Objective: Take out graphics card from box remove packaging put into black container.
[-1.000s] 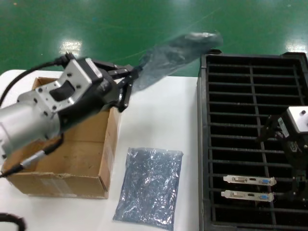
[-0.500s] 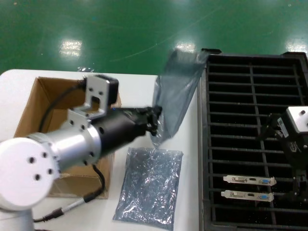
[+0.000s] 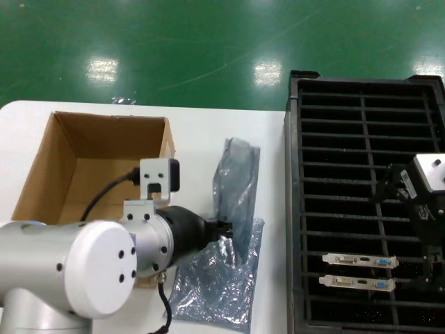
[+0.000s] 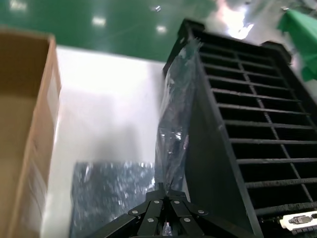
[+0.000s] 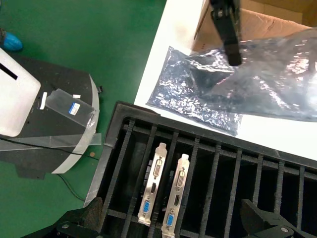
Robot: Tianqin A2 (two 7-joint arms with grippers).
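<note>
My left gripper (image 3: 222, 226) is shut on the edge of an empty grey-blue packaging bag (image 3: 237, 182), holding it on edge just above a second packaging bag (image 3: 212, 289) that lies flat on the white table. The left wrist view shows the jaws (image 4: 168, 191) pinched on that bag (image 4: 176, 124). Two graphics cards (image 3: 360, 261) (image 3: 357, 283) stand side by side in slots of the black container (image 3: 361, 139). Above them my right gripper (image 5: 172, 208) hovers open. The brown box (image 3: 104, 156) stands behind my left arm, and what shows of its inside is bare.
The table's far and left edges are close to the box. Green floor (image 3: 208, 42) lies beyond the table. A grey and white machine base (image 5: 44, 119) stands on the floor beside the container.
My left arm has swung the held bag from high beyond the box down and toward me, over the flat bag. The right arm has not moved.
</note>
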